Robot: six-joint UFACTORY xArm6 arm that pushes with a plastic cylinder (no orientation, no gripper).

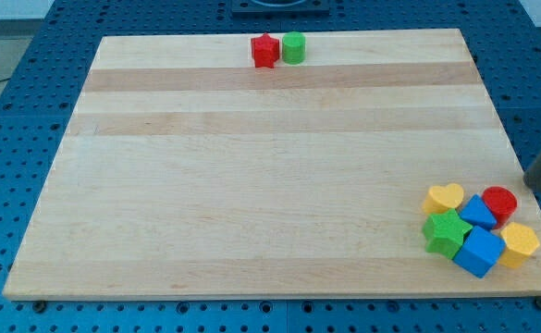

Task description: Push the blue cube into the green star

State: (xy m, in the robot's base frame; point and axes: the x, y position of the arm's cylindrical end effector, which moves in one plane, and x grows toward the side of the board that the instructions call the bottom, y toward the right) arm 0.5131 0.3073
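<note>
Blue cube (pixel 479 252), light & hard so prob. slides easy, sits bottom right touching green star (pixel 447 231); my tip (pixel 532 184), a bare rod w/o pincer, is moving just right of cluster.

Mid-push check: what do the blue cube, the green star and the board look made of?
The solid blue cube and chunky green star block look like painted wood or moulded plastic: flat uniform colour, soft sheen; which one is unclear. The pale wooden board looks like smooth glued planks: visible grain and lengthwise strips.
</note>
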